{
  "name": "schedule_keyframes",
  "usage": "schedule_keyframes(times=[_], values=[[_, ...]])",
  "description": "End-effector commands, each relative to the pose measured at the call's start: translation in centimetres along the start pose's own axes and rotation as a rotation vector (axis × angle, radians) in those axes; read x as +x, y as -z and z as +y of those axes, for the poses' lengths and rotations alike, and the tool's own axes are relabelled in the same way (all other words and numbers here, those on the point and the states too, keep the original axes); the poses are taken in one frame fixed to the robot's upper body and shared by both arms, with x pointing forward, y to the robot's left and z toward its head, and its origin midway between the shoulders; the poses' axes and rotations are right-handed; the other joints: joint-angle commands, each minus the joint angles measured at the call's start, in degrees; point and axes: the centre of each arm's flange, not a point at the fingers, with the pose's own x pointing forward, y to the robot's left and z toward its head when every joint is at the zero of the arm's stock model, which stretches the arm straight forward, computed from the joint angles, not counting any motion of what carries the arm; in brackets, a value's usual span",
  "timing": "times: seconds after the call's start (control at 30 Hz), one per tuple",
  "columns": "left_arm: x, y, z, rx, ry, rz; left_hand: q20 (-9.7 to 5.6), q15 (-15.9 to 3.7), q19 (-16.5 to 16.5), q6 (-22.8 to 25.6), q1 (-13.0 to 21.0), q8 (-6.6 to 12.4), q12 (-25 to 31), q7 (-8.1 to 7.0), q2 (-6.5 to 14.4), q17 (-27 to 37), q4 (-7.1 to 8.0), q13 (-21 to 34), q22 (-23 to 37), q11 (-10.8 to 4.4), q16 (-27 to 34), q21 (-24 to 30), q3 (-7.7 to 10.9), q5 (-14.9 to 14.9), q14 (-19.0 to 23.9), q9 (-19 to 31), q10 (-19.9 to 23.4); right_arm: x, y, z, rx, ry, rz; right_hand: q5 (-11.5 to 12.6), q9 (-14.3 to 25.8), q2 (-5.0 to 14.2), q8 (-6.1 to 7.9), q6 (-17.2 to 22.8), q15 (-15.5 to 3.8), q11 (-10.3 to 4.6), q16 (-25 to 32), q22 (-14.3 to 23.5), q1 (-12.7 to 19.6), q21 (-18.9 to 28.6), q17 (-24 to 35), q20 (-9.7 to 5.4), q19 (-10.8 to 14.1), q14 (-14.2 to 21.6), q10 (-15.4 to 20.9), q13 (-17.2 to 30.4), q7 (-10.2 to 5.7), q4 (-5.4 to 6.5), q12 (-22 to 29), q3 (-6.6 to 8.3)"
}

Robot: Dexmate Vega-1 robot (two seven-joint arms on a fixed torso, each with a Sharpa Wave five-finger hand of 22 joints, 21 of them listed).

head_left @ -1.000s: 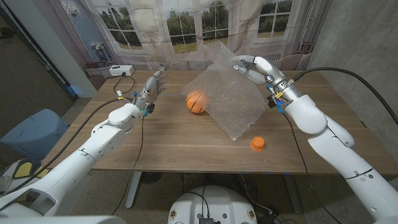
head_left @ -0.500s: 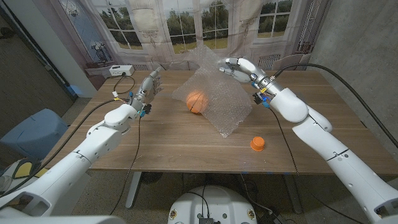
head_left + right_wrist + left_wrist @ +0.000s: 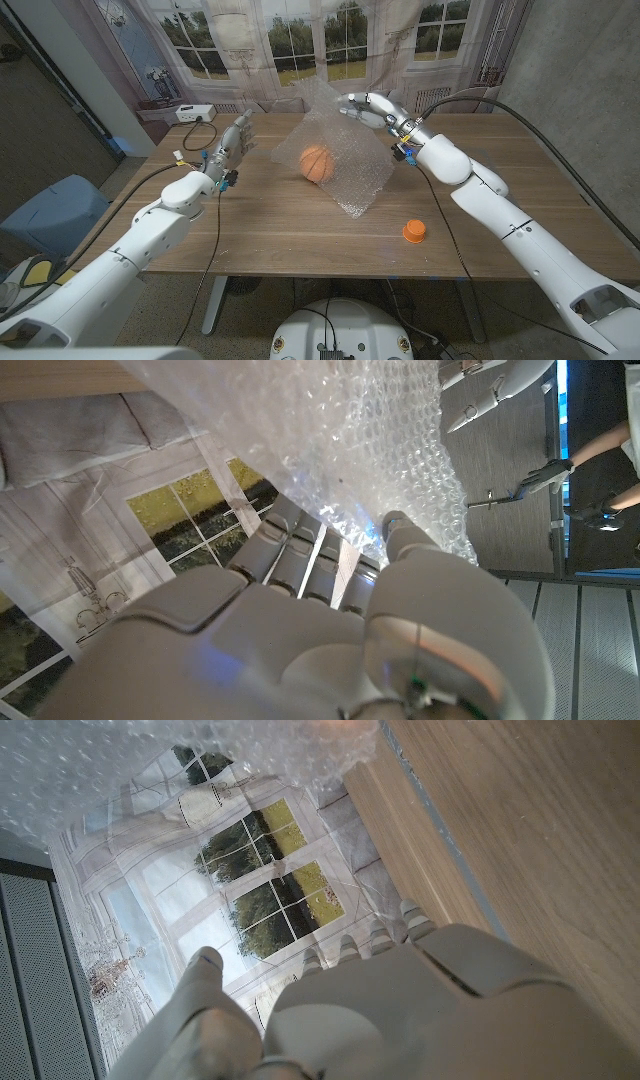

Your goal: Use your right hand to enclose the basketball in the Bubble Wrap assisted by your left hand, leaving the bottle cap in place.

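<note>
From the head view, your right hand (image 3: 365, 107) is pinching the top edge of the Bubble Wrap (image 3: 340, 150), lifting the sheet so it is draping over the basketball (image 3: 316, 163) at mid-table. Your left hand (image 3: 233, 147) is standing left of the ball, fingers extended, holding nothing. The bottle cap (image 3: 415, 232) is sitting apart near the front edge.

Left wrist view: the wrap (image 3: 150, 760) is hanging past your fingers (image 3: 345, 952).

Right wrist view: your fingers (image 3: 300, 550) are gripping the wrap (image 3: 380, 440).
</note>
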Motion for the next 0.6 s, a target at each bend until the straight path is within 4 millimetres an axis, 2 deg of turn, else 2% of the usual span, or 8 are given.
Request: schedule_keyframes(times=[0.03,0.3,0.4,0.5,0.6], values=[[-0.7,0.5,0.3,-0.005,-0.006,0.01,0.41,0.12,0.12,-5.18,-0.41,0.16,0.26,-0.26,0.04,0.23,-0.01,0.03,0.13,0.1,0.06,-0.02,-0.14,0.39,-0.55,0.12,-1.83,2.7,1.6,0.8,-0.041,0.058,0.028,0.21,0.3,-0.15,-0.14,0.44,-5.68,0.02,-0.59,-0.01,0.49,0.13,0.34,0.31,-1.09,-1.01,-0.24,0.34,0.02,0.03,-0.31,-0.05],[-0.6,0.5,0.4,-0.008,-0.005,0.008,0.4,0.13,0.12,-5.42,-0.45,0.11,0.21,-0.31,0.01,0.23,0.05,0.03,0.14,0.19,0.05,-0.04,-0.27,0.47,-0.62,0.12,-2.02,3.2,1.8,1.6,-0.101,0.109,0.031,0.24,0.33,-0.26,-0.28,0.75,-5.72,-0.57,-1.45,-0.3,0.73,0.2,0.39,0.44,-2.23,-2.38,-0.53,0.46,-0.08,-0.1,-0.61,-0.11],[-0.6,0.5,0.4,-0.007,-0.003,0.007,0.4,0.11,0.12,-5.46,-0.47,0.11,0.25,-0.27,0.0,0.23,0.08,0.03,0.14,0.1,0.05,-0.04,-0.33,0.5,-0.64,0.12,-1.95,3.5,2.0,2.4,-0.108,0.069,0.047,0.22,0.34,-0.42,-0.45,0.65,-5.61,-0.84,-1.86,-0.47,0.69,-0.06,0.43,0.44,-3.53,-3.1,-1.09,0.46,-0.24,-0.08,-0.97,-0.27],[-0.5,0.5,0.4,-0.006,-0.002,0.007,0.4,0.09,0.12,-5.51,-0.49,0.11,0.22,-0.3,-0.01,0.23,0.1,0.03,0.14,0.13,0.07,-0.05,-0.37,0.52,-0.61,0.12,-2.06,3.8,2.4,3.3,-0.098,0.025,0.061,0.22,0.37,-0.51,-0.77,0.3,-5.44,-0.84,-2.46,-0.83,0.68,-0.76,0.46,1.19,-6.12,-4.1,-1.37,0.43,-0.27,-0.05,-1.3,-0.43],[-0.4,0.4,0.4,-0.005,-0.001,0.006,0.4,0.08,0.11,-5.51,-0.5,0.13,0.21,-0.34,-0.01,0.23,0.13,0.03,0.14,0.12,0.08,-0.06,-0.42,0.55,-0.59,0.12,-2.1,4.3,2.7,4.3,-0.088,-0.027,0.066,0.24,0.38,-0.57,-1.06,-0.21,-5.28,-0.81,-2.89,-1.06,0.74,-0.89,0.43,1.46,-6.72,-4.83,-1.81,0.42,-0.24,-0.08,-1.59,-0.48]])
